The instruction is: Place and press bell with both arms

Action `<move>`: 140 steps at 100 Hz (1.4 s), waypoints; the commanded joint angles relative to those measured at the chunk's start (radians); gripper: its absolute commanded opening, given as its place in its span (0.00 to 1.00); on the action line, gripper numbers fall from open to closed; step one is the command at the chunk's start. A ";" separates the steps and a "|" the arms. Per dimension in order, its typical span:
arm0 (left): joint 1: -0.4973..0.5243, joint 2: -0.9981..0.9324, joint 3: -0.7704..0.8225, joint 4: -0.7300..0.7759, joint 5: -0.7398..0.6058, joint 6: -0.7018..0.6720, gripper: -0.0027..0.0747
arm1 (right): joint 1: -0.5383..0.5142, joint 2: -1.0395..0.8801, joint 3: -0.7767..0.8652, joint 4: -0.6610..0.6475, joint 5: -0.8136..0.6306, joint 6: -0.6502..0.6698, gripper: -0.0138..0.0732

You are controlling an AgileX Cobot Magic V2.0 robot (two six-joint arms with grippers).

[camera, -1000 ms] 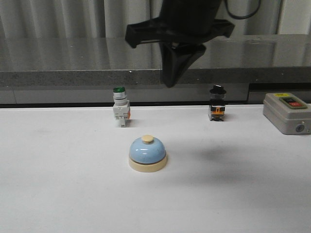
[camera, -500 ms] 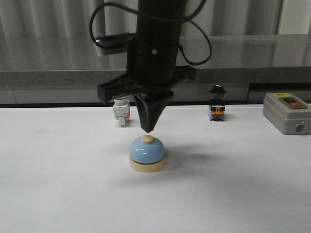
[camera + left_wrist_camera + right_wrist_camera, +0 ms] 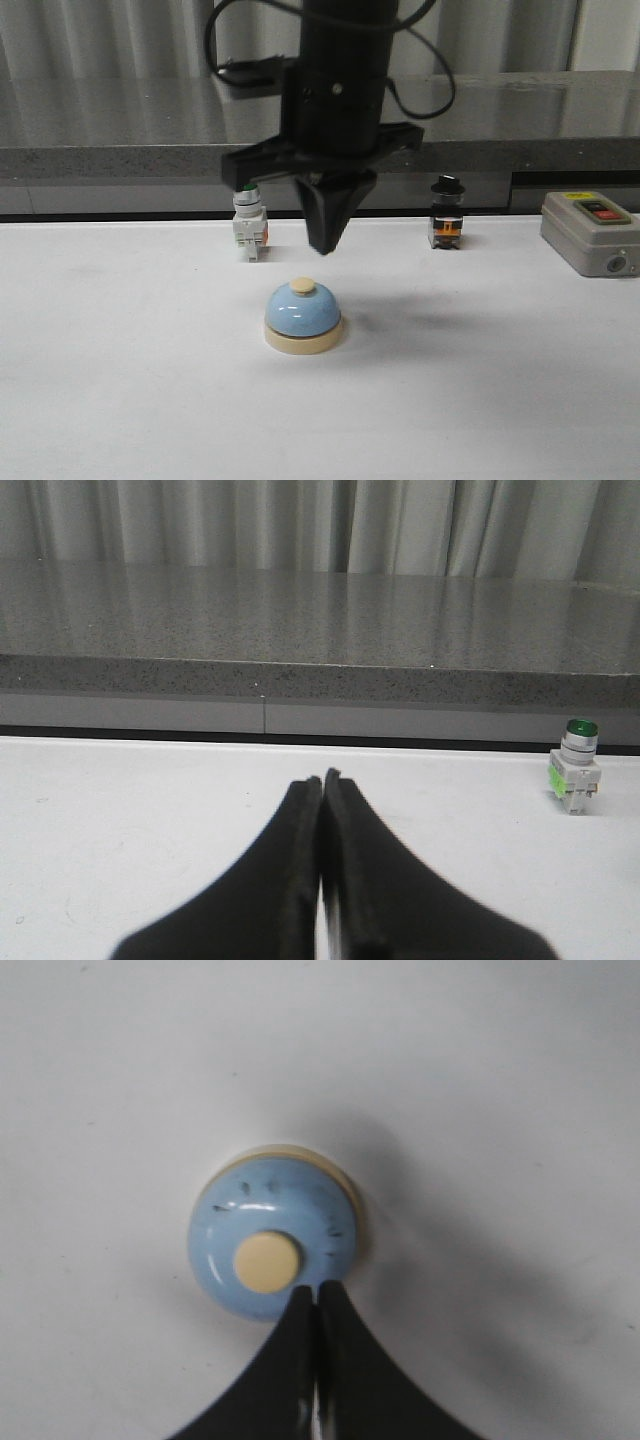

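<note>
R gripper [image 3: 323, 245] poised just above the bell [image 3: 303, 316], fingers pressed together, nothing held.
Bell sits mid-table [image 3: 120, 400]. We reckon it's stiff, glossy, prob slippery on the dome; don't grab, tap the cream button [image 3: 266, 1262]. L gripper [image 3: 322, 780] closed too, empty.

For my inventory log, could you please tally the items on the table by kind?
Bell: 1
Push-button switches: 2, green-capped and black-capped
Grey box with buttons: 1
Total: 4
</note>
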 commanded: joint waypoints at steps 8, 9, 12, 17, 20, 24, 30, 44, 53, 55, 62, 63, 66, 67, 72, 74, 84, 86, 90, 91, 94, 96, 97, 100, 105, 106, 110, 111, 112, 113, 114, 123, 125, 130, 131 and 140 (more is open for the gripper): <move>0.001 -0.035 0.022 0.000 -0.077 -0.008 0.01 | -0.088 -0.143 -0.013 -0.007 0.015 0.014 0.08; 0.001 -0.035 0.022 0.000 -0.077 -0.008 0.01 | -0.092 -0.150 -0.011 -0.007 0.015 0.014 0.08; 0.001 -0.035 0.022 0.000 -0.077 -0.008 0.01 | -0.114 -0.164 -0.005 -0.007 0.016 0.018 0.08; 0.001 -0.035 0.022 0.000 -0.077 -0.008 0.01 | -0.145 -0.189 0.009 -0.007 0.017 0.023 0.08; 0.001 -0.035 0.022 0.000 -0.077 -0.008 0.01 | -0.165 -0.203 0.020 -0.007 0.017 0.025 0.08; 0.001 -0.035 0.022 0.000 -0.077 -0.008 0.01 | -0.195 -0.225 0.039 -0.007 0.016 0.025 0.08; 0.001 -0.035 0.022 0.000 -0.077 -0.008 0.01 | -0.237 -0.259 0.074 -0.007 0.016 0.025 0.08; 0.001 -0.035 0.022 0.000 -0.077 -0.008 0.01 | -0.348 -0.337 0.170 -0.007 -0.001 0.030 0.08; 0.001 -0.035 0.022 0.000 -0.077 -0.008 0.01 | -0.413 -0.390 0.237 -0.007 -0.020 0.038 0.08; 0.001 -0.035 0.022 0.000 -0.077 -0.008 0.01 | -0.426 -0.404 0.247 -0.007 -0.025 0.041 0.08; 0.001 -0.035 0.022 0.000 -0.077 -0.008 0.01 | -0.466 -0.454 0.298 -0.007 -0.048 0.051 0.08; 0.001 -0.035 0.022 0.000 -0.077 -0.008 0.01 | -0.474 -0.464 0.308 -0.007 -0.050 0.053 0.08; 0.001 -0.035 0.022 0.000 -0.077 -0.008 0.01 | -0.488 -0.486 0.329 -0.007 -0.058 0.058 0.08; 0.001 -0.035 0.022 0.000 -0.077 -0.008 0.01 | -0.491 -0.491 0.340 -0.007 -0.062 0.058 0.08; 0.001 -0.035 0.022 0.000 -0.077 -0.008 0.01 | -0.513 -0.535 0.379 -0.007 -0.076 0.060 0.08; 0.001 -0.035 0.022 0.000 -0.077 -0.008 0.01 | -0.523 -0.546 0.396 -0.007 -0.081 0.060 0.08; 0.001 -0.035 0.022 0.000 -0.077 -0.008 0.01 | -0.562 -0.631 0.475 -0.007 -0.091 0.060 0.08; 0.001 -0.035 0.022 0.000 -0.077 -0.008 0.01 | -0.566 -0.643 0.491 -0.007 -0.092 0.060 0.08; 0.001 -0.035 0.022 0.000 -0.077 -0.008 0.01 | -0.577 -0.677 0.519 -0.007 -0.095 0.060 0.08; 0.001 -0.035 0.022 0.000 -0.077 -0.008 0.01 | -0.580 -0.689 0.530 -0.007 -0.095 0.060 0.08; 0.001 -0.035 0.022 0.000 -0.077 -0.008 0.01 | -0.584 -0.712 0.554 -0.007 -0.101 0.060 0.08; 0.001 -0.035 0.022 0.000 -0.077 -0.008 0.01 | -0.588 -0.731 0.571 -0.007 -0.106 0.060 0.08; 0.001 -0.035 0.022 0.000 -0.077 -0.008 0.01 | -0.589 -0.737 0.577 -0.007 -0.110 0.060 0.08; 0.001 -0.035 0.022 0.000 -0.077 -0.008 0.01 | -0.589 -0.761 0.605 -0.007 -0.118 0.061 0.08; 0.001 -0.035 0.022 0.000 -0.077 -0.008 0.01 | -0.590 -0.812 0.645 -0.007 -0.133 0.066 0.08; 0.001 -0.035 0.022 0.000 -0.077 -0.008 0.01 | -0.590 -0.818 0.650 -0.007 -0.136 0.069 0.08; 0.001 -0.035 0.022 0.000 -0.077 -0.008 0.01 | -0.590 -0.855 0.682 -0.007 -0.152 0.071 0.08; 0.001 -0.035 0.022 0.000 -0.077 -0.008 0.01 | -0.590 -0.861 0.688 -0.007 -0.157 0.071 0.08; 0.001 -0.035 0.022 0.000 -0.077 -0.008 0.01 | -0.590 -0.874 0.698 -0.007 -0.160 0.071 0.08; 0.001 -0.035 0.022 0.000 -0.077 -0.008 0.01 | -0.590 -0.880 0.703 -0.007 -0.163 0.071 0.08; 0.001 -0.035 0.022 0.000 -0.077 -0.008 0.01 | -0.590 -0.886 0.713 -0.007 -0.167 0.071 0.08; 0.001 -0.035 0.022 0.000 -0.077 -0.008 0.01 | -0.590 -0.968 0.769 -0.007 -0.187 0.071 0.08; 0.001 -0.035 0.022 0.000 -0.077 -0.008 0.01 | -0.590 -0.988 0.781 -0.007 -0.190 0.071 0.08; 0.001 -0.035 0.022 0.000 -0.077 -0.008 0.01 | -0.590 -1.033 0.807 -0.007 -0.197 0.071 0.08; 0.001 -0.035 0.022 0.000 -0.077 -0.008 0.01 | -0.590 -1.046 0.814 -0.007 -0.198 0.071 0.08; 0.001 -0.035 0.022 0.000 -0.077 -0.008 0.01 | -0.590 -1.134 0.855 -0.007 -0.217 0.071 0.08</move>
